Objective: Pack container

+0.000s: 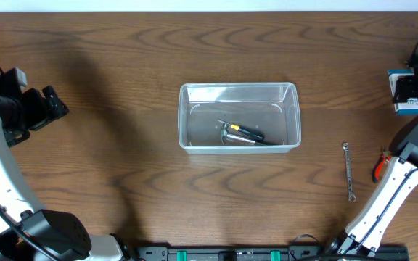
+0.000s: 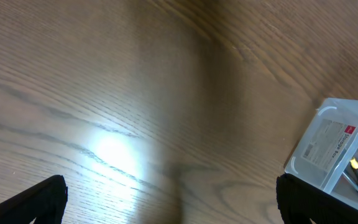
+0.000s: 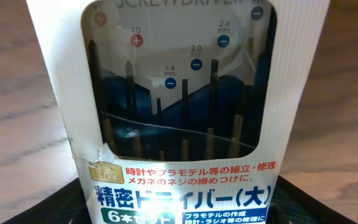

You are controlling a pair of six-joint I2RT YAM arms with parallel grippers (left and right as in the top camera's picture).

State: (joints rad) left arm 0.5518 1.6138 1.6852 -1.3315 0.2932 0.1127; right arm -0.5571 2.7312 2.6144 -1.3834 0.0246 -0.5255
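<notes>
Fingers of the left gripper (image 2: 173, 208) are gaping wide above the table (image 1: 122, 72); the right gripper (image 3: 179, 208) is straddling a screwdriver set box (image 3: 179, 93), clamping or not I cannot tell. The clear container (image 1: 238, 86) is sitting mid-table, holding tools (image 1: 244, 133).

In the middle of the table (image 1: 122, 65) sits the container (image 1: 238, 87), hand tools (image 1: 247, 133) lying inside it. To its right, well apart, a wrench (image 1: 348, 171) lies on the table. Behind the wrench, far right, the screwdriver box (image 1: 406, 94).
</notes>
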